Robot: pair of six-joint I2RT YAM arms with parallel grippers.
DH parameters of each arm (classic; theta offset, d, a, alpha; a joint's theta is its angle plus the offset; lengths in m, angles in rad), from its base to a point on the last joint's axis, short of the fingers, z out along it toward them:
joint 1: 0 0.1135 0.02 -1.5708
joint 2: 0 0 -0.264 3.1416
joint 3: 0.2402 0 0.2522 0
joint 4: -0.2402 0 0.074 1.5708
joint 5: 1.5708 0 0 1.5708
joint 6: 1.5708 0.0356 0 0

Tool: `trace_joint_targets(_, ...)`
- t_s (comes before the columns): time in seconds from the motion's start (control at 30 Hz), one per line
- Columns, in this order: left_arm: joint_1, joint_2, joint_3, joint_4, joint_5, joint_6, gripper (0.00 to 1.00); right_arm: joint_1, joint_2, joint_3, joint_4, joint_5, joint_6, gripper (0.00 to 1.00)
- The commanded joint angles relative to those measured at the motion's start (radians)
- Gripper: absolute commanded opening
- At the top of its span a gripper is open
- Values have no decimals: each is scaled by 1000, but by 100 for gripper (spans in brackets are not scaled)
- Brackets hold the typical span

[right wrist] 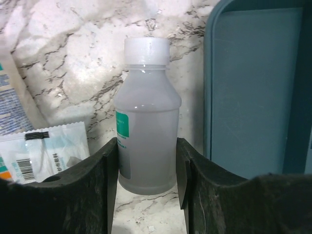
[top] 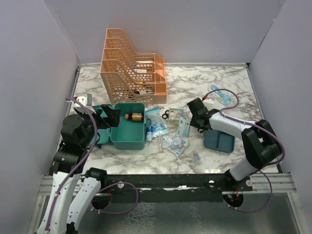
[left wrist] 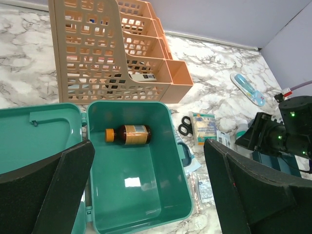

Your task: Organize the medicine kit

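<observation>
— Where is the medicine kit (top: 127,134) found?
— Near the left edge of the desk (top: 209,83), its lid (left wrist: 39,141) thrown open to the left. A brown bottle (top: 134,116) is laid inside. The left gripper (top: 108,116) is held over it, fingers spread wide, nothing gripped.
— And further right?
— Sachets (top: 174,141) are scattered mid-desk. A translucent bottle (right wrist: 147,122) is pinched by the right gripper (right wrist: 147,148); whether it is lifted off the marble cannot be told. The divided tray (top: 219,141) is set near the right edge.
— How should the kit be handled?
— Stiff, light, smooth plastic is to be expected. A wall rim should be taken, since the hinged lid may swing. The tray is best taken by its rim.
</observation>
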Motion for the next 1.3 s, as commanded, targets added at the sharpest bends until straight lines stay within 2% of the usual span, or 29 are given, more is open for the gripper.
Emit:
trace_joint_targets(0.0, -6, 3, -8, 24, 12, -22, 99, -5, -55, -17, 99, -49, -73, 35)
trace_joint_targets(0.17, -5, 20, -23, 38, 59, -40, 99, -5, -134, -47, 192, -177, -186, 34)
trace_joint_targets(0.33, -5, 46, -13, 60, 134, -85, 99, -2, -239, -66, 302, -482, -375, 31)
trace_joint_targets(0.5, -5, 45, -18, 79, 183, -169, 99, -2, -347, -84, 354, -771, -471, 31)
trace_joint_targets(0.7, -5, 120, -27, 77, 447, -242, 98, 2, -461, -144, 423, -1054, -442, 32)
trace_joint_targets(0.97, -6, 157, -80, 105, 507, -316, 97, 8, -613, -232, 528, -1241, -428, 35)
trace_joint_targets(1.13, -5, 155, -85, 108, 488, -291, 95, 32, -584, -187, 547, -1299, -477, 32)
trace_joint_targets(1.27, -6, 110, -123, 132, 403, -288, 91, 91, -500, -96, 506, -1299, -549, 32)
